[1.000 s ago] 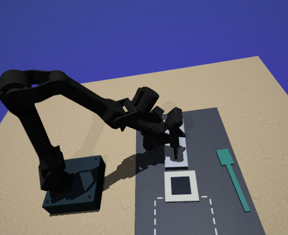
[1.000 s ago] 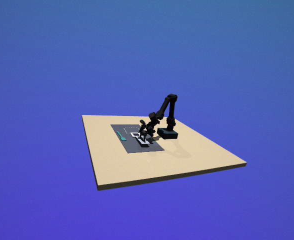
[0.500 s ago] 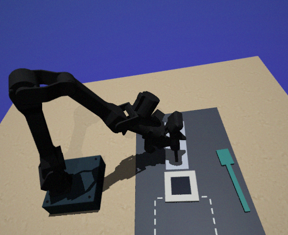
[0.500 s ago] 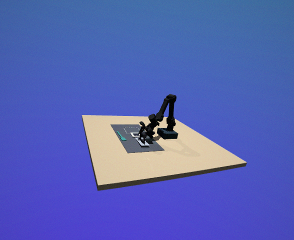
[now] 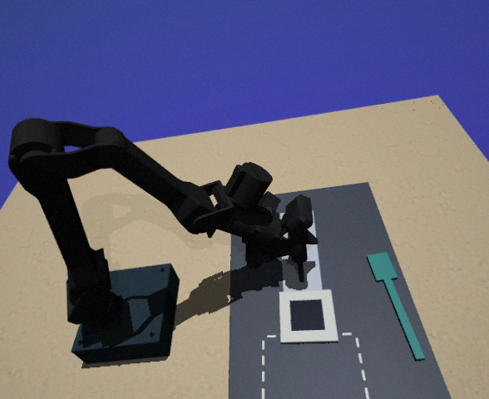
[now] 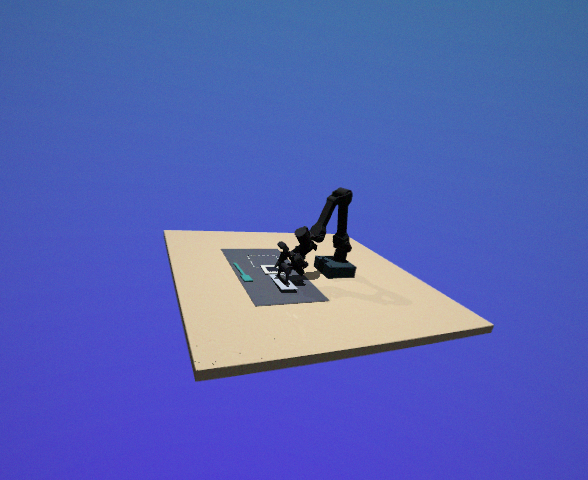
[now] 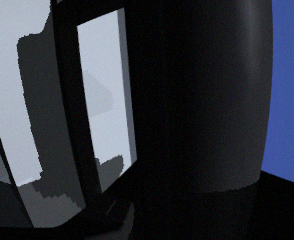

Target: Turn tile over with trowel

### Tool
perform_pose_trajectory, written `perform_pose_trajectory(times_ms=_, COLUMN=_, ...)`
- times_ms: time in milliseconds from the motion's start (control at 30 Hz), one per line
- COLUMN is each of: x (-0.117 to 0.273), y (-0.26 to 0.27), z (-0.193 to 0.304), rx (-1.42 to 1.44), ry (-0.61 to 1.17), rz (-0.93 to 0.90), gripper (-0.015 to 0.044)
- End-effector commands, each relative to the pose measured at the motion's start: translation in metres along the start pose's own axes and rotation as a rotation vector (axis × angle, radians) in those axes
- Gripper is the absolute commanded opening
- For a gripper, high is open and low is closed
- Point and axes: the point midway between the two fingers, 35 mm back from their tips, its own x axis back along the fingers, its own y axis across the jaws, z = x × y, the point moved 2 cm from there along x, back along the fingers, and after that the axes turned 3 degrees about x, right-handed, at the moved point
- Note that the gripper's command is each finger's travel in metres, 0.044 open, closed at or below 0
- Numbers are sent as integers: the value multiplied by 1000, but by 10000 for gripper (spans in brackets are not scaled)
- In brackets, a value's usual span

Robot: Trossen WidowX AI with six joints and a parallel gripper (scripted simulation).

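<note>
My gripper (image 5: 288,248) (image 6: 286,271) is shut on the trowel, whose handle is hidden among the dark fingers. The trowel's long pale blade (image 5: 316,281) (image 6: 286,287) (image 7: 104,65) lies low over the mat, partly in the arm's shadow, its front edge right at the far edge of the tile. I cannot tell whether it touches or has slipped under. The tile (image 5: 307,315) (image 6: 265,269) lies flat, a white border round a dark square facing up. Its near edge reaches the far line of the dashed outline (image 5: 263,361); most of the tile is outside.
A teal flat tool (image 5: 381,267) (image 6: 245,277) with a square head lies on the right side of the dark mat (image 5: 343,223), handle toward the near edge. The arm's base box (image 5: 126,347) stands on the table (image 5: 365,141) left of the mat.
</note>
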Motion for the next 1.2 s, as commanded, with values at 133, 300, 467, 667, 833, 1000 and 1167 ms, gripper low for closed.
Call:
perform_pose_trajectory(times_ms=133, x=1, y=-1, z=17, rx=-5, ry=8, rz=4, gripper=0)
perform_pose_trajectory(times_ms=300, x=2, y=-1, z=25, rx=-4, ry=8, rz=5, gripper=0)
perform_pose_trajectory(times_ms=467, x=3, y=-1, z=32, rx=-3, ry=9, rz=5, gripper=0)
perform_pose_trajectory(times_ms=667, x=4, y=-3, z=30, rx=16, ry=25, rz=4, gripper=0)
perform_pose_trajectory(times_ms=833, x=12, y=-13, z=27, rx=73, ry=72, rz=2, gripper=0)
perform_pose_trajectory(times_ms=1000, x=19, y=-20, z=30, rx=76, ry=75, rz=2, gripper=0)
perform_pose_trajectory(times_ms=1167, x=27, y=-30, z=39, rx=77, ry=76, rz=2, gripper=0)
